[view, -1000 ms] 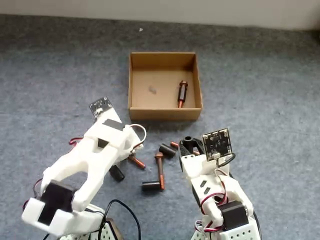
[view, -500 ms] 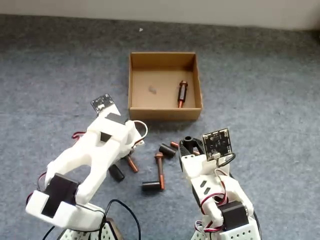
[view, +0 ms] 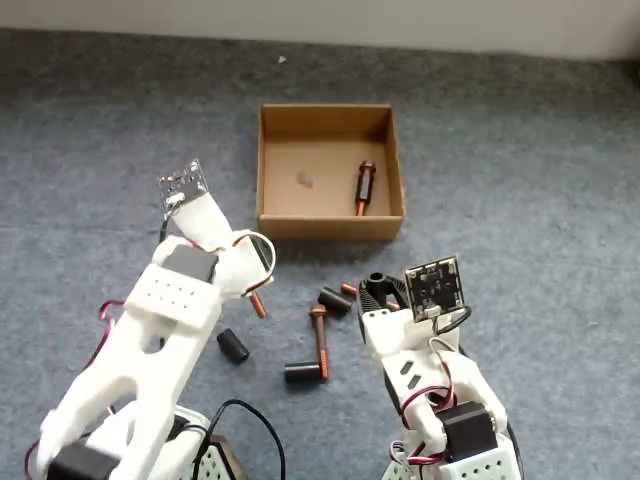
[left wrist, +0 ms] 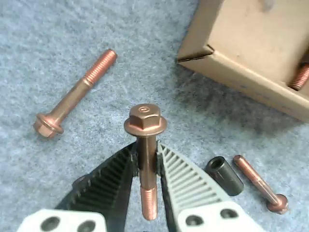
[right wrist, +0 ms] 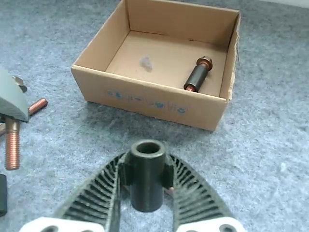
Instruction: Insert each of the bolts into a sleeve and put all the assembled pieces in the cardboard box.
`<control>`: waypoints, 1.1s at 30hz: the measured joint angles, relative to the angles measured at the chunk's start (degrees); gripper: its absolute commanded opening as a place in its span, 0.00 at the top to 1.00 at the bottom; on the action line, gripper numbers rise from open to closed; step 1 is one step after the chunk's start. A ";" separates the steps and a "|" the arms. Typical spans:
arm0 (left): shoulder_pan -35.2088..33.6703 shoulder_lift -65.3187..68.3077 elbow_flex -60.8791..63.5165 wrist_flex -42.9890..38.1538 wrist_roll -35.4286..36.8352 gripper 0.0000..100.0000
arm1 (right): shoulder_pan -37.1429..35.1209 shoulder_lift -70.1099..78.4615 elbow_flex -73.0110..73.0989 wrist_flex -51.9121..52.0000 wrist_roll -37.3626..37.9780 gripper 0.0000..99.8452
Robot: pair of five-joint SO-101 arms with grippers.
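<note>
My left gripper [view: 254, 290] [left wrist: 146, 151] is shut on the shank of a copper bolt [view: 258, 304] [left wrist: 145, 121], held above the carpet left of the loose parts. My right gripper [view: 378, 290] [right wrist: 146, 165] is shut on a black sleeve [view: 376, 280] [right wrist: 147, 193] held upright with its bore facing up, in front of the cardboard box [view: 268, 170] [right wrist: 145, 99]. One assembled bolt-and-sleeve piece [view: 364, 187] [right wrist: 198, 75] lies in the box's right side.
Between the arms lie a bolt [view: 320, 338] [left wrist: 75, 94] with a sleeve [view: 303, 372] at its end, a sleeve [view: 334, 300] [left wrist: 224, 175] beside a partly hidden bolt [view: 348, 290] [left wrist: 260, 186], and a lone sleeve [view: 233, 346]. Grey carpet surrounds the box.
The left arm has risen and shifted slightly toward the box, lifting its bolt off the carpet. The right arm and its sleeve have not moved.
</note>
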 measured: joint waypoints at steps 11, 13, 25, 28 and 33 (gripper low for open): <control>-0.62 -38.42 15.03 0.00 -11.34 0.99 | 0.00 0.00 0.00 0.00 0.00 0.99; -0.62 -44.92 18.29 -0.62 -12.48 0.99 | 0.00 0.00 0.00 0.00 0.00 0.99; -0.70 -72.18 32.97 -1.85 -16.44 0.99 | 0.00 0.00 0.00 0.00 0.00 0.99; -0.70 -73.05 33.14 -1.85 -16.44 0.99 | 0.00 0.00 0.00 -0.44 -0.26 0.99; -0.70 -73.05 33.14 -2.73 -16.44 0.99 | 0.00 0.00 0.09 -3.69 -0.35 0.99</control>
